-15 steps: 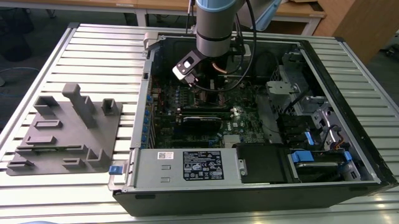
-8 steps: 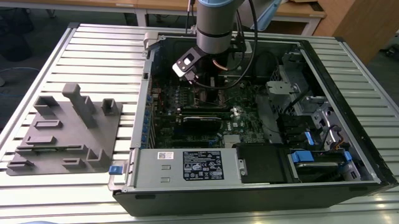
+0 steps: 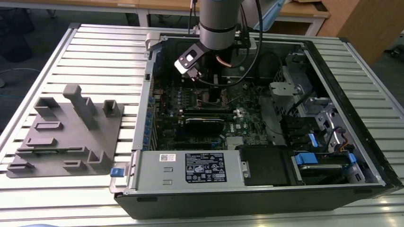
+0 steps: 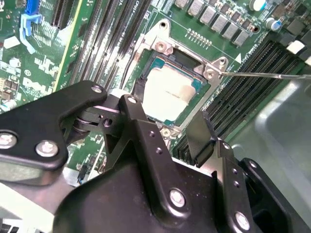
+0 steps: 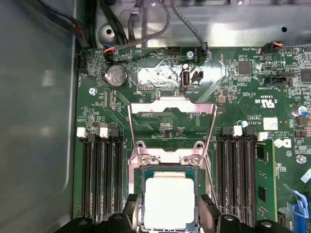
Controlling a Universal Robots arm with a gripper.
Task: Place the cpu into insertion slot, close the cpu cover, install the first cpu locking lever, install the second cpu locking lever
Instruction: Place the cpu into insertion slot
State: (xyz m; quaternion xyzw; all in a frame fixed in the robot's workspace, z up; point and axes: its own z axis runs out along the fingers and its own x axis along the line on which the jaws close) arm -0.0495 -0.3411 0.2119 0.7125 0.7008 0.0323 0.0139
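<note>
While my arm [image 3: 218,19] reaches down into the open case [image 3: 252,196], hand [image 5: 170,213]: I see its black fingers [image 5: 208,211] spread apart, one on each side of the cpu, clamped on nothing. I cannot tell whether they touch the chip's edges.
Cpu [image 4: 170,94]: lies flat in the slot with its dull silver-grey top up, between the two fingers in both wrist views.
Slot [image 4: 182,59]: square socket with a silvery rim on the green board, with the chip covering most of its middle.
Cover [image 5: 172,114]: thin silvery frame with a cut-out middle, swung open on its hinge away from the slot, so the chip is bare. I cannot judge how far it tilts.
Lever [image 4: 262,74]: thin metal rod running from one corner of the slot out over the memory slots, seen in the second wrist view.
Memory slots [image 5: 102,179]: long black banks on both sides of the slot.
Counter [image 3: 94,52]: slatted metal top carrying the case.
Fixture [image 3: 63,137]: grey moulded block on the counter, to the exterior view's left of the case and apart from it.
</note>
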